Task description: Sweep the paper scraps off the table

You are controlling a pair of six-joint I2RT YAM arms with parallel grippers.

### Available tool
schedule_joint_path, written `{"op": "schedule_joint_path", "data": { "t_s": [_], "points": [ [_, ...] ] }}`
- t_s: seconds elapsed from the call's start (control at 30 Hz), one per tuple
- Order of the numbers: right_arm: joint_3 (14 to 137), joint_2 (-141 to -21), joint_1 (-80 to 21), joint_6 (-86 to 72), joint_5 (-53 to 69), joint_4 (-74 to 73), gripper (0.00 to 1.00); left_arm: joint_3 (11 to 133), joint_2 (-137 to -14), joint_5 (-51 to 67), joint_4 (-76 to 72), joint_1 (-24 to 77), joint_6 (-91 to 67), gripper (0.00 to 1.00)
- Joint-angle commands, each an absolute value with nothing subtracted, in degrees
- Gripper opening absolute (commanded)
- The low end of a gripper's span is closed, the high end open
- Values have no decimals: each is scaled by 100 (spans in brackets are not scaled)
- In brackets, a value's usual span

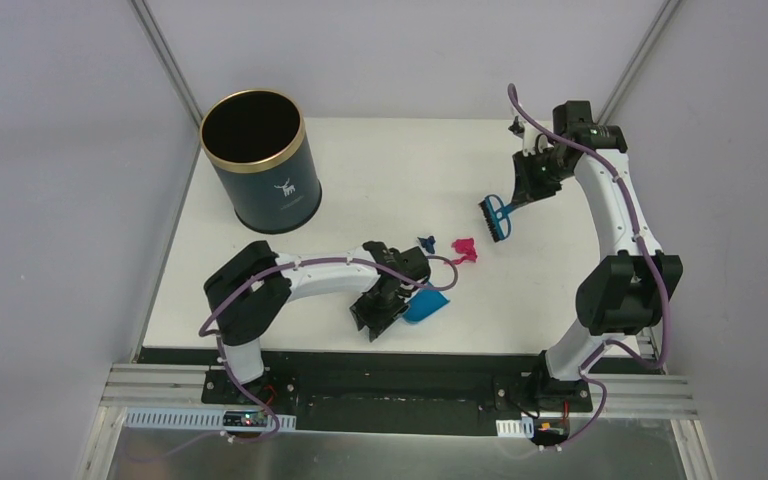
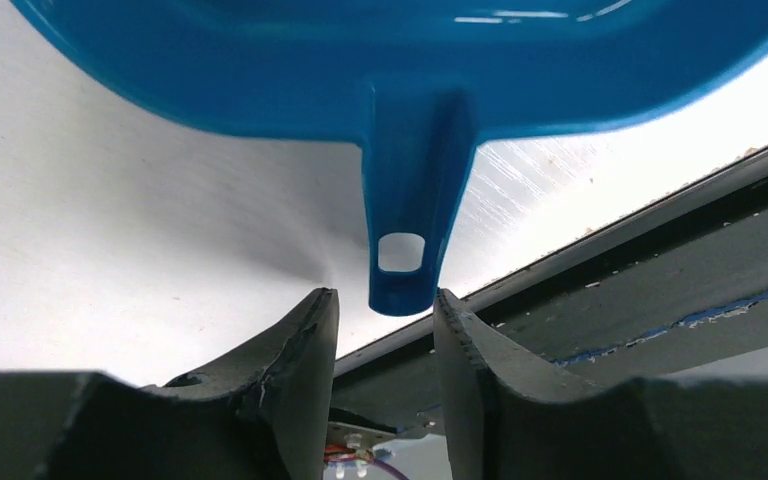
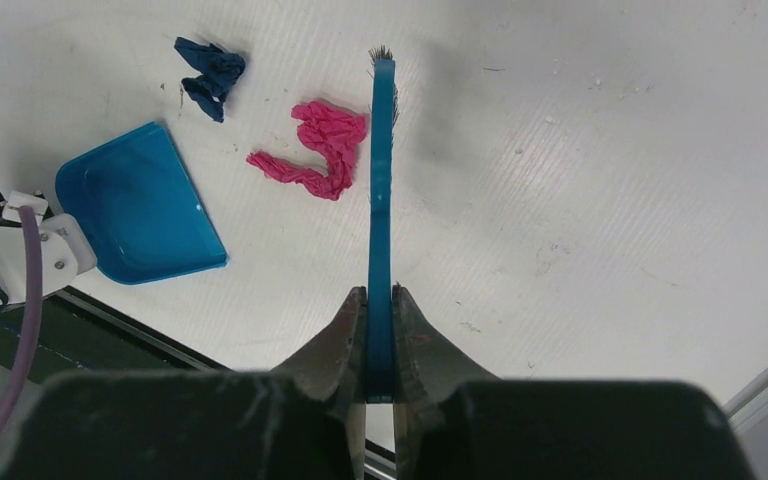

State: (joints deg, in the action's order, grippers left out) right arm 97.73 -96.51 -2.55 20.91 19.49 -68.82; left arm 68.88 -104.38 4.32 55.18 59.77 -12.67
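While left hand (image 2: 385, 296) sits slack: fingers spread either side of the dustpan (image 3: 135, 205) handle tip, no contact that we can see, so we hold nothing there.
right hand (image 3: 379, 290): closed tight on the brush (image 3: 381, 180) handle, brush held firm.
paper scraps (image 3: 315, 150): pink one just off the dustpan's open lip, dark blue one (image 3: 210, 70) near one corner of that lip; both on the worktop (image 1: 410, 170), neither inside the dustpan.
brush: on the far side of the pink one from the dustpan, near it; whether bristles touch the worktop we cannot tell.
step: we judge it the sweep-in, not yet begun.
how: we'd close the left hand on the handle first and press the lip flat, else the dustpan skids. Then bristles down beyond the scraps, short low strokes straight at the lip.
risk: light crumpled paper could flick past the dustpan or slip under its lip.
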Motion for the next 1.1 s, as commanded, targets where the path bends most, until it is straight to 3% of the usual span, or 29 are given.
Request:
{"op": "schedule_joint_path", "data": {
  "t_s": [0.0, 0.4, 0.6, 0.77, 0.97, 1.07],
  "points": [
    [9838, -9665, -238, 2035, 2098, -6666, 0, 6475, -9713, 211, 4722, 6142, -1432, 40],
    [10311, -10169, -324, 1635, 2300, -6224, 0, 5873, -9440, 99, 3653, 6283, -1388, 33],
    [10710, -10490, -876, 1652, 1805, -6129, 0, 5951, -9461, 24, 3701, 6408, -1472, 19],
    [11100, -10789, -1613, 1958, 902, -6172, 0, 6505, -9461, -130, 4646, 6425, -1638, 4],
    [11430, -11146, -2276, 2338, 169, -6222, 0, 7281, -9659, -225, 5868, 6427, -1934, 0],
    [11548, -11349, -2402, 2422, 356, -6394, 0, 7337, -9830, -31, 6048, 6363, -2083, 0]
  ]
}}
